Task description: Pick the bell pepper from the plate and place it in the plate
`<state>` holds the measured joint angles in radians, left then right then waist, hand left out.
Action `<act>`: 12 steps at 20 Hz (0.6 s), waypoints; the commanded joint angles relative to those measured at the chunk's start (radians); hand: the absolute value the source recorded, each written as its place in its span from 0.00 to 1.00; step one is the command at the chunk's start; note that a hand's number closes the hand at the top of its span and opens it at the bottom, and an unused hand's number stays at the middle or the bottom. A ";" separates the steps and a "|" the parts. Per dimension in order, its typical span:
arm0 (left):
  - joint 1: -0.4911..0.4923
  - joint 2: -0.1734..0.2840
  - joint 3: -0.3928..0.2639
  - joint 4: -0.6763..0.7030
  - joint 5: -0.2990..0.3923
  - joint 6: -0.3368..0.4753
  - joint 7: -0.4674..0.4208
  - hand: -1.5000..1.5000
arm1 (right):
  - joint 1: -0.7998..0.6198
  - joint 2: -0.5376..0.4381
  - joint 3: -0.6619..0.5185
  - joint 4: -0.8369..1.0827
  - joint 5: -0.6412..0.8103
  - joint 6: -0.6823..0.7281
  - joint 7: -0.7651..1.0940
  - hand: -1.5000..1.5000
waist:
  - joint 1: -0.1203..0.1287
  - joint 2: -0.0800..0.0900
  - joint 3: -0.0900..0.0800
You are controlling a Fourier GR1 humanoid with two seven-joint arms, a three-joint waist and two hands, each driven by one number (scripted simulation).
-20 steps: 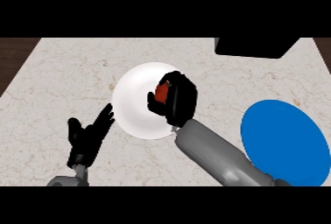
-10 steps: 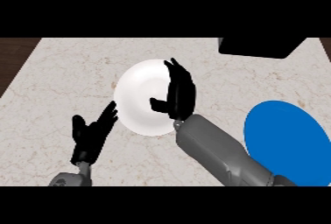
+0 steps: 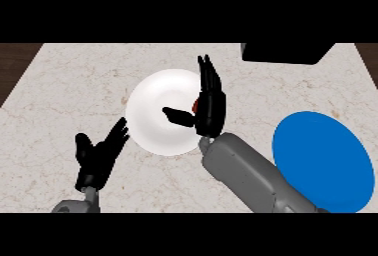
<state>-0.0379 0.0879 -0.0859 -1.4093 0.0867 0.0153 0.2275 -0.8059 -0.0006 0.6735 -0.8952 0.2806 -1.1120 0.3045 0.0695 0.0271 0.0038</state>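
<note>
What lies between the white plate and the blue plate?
In the head view, the right hand and its grey forearm cross between the white plate and blue plate, over marbled counter.

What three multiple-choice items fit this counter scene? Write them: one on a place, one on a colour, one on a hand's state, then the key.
1. Where does the round blue plate lie relative to the round white plate?
A. on the robot's right
B. on the robot's left
C. stacked on it

2. What colour is the small bell pepper glimpsed beside the right hand?
A. green
B. red
C. yellow

3. How is the left hand?
A. curled round the pepper
B. pressed flat on the blue plate
C. open, holding nothing

Key: 1 A, the blue plate sits toward the view's right; 2 B, a red patch shows at the right hand's palm; 3 C, its fingers are spread beside the white plate.
</note>
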 commanded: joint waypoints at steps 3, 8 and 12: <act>0.037 0.007 0.011 -0.019 -0.003 0.010 -0.001 0.50 | 0.175 -0.007 -0.071 -0.171 -0.232 0.170 -0.321 0.00 | -0.044 -0.016 -0.001; 0.042 -0.031 0.008 0.014 -0.021 0.044 -0.036 0.50 | 0.278 -0.085 -0.133 -0.175 -0.349 0.439 -0.515 0.00 | -0.062 -0.022 -0.003; 0.053 -0.005 0.031 -0.029 -0.009 0.031 -0.007 0.50 | 0.420 -0.114 -0.090 -0.272 -0.307 0.487 -0.510 0.00 | -0.071 -0.028 -0.004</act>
<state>0.0192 0.0807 -0.0695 -1.4356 0.0787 0.0414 0.2227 -0.4983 -0.0919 0.5697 -1.1158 -0.0207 -0.7062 -0.1492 0.0088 0.0032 0.0011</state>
